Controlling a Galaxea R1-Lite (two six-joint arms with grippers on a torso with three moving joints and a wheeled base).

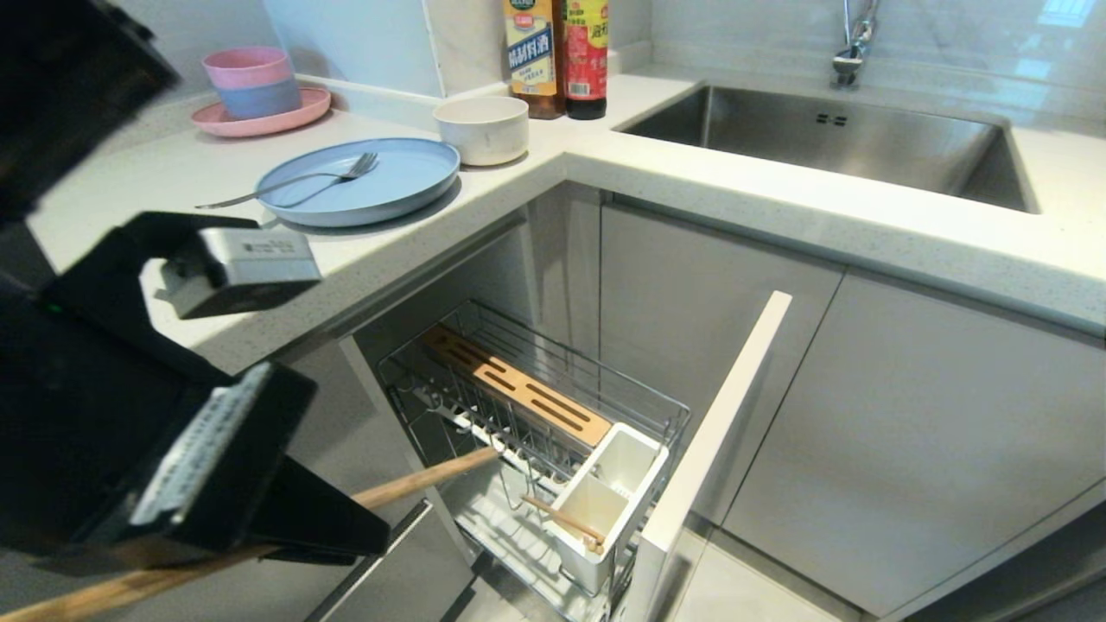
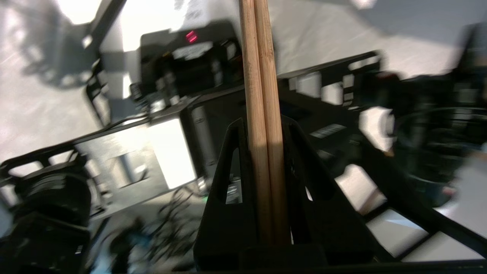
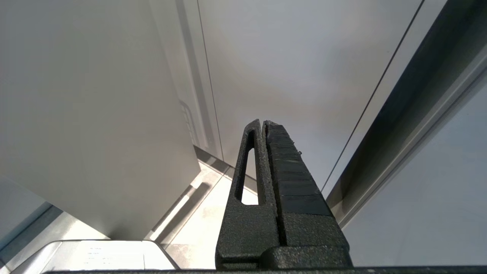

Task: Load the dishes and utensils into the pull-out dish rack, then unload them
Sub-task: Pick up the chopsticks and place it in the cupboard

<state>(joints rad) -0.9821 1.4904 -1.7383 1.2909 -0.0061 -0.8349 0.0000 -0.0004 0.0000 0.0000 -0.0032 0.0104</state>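
Dish rack (image 1: 553,415) pulled fully out, front panel (image 1: 717,432) clear of the cabinet. Left gripper (image 2: 262,133) jaws nearly closed, clamping chopsticks (image 2: 260,76); their tip is beyond the jaws, over the rack's edge. Right gripper (image 3: 263,125) jaws shut, empty

Daylight was bright and even; glare lay on the far tiled wall (image 1: 950,43). The black left arm (image 1: 104,432) loomed soft, close up. Behind the sharp light-wood chopsticks (image 2: 262,114), everything was motion-smeared.
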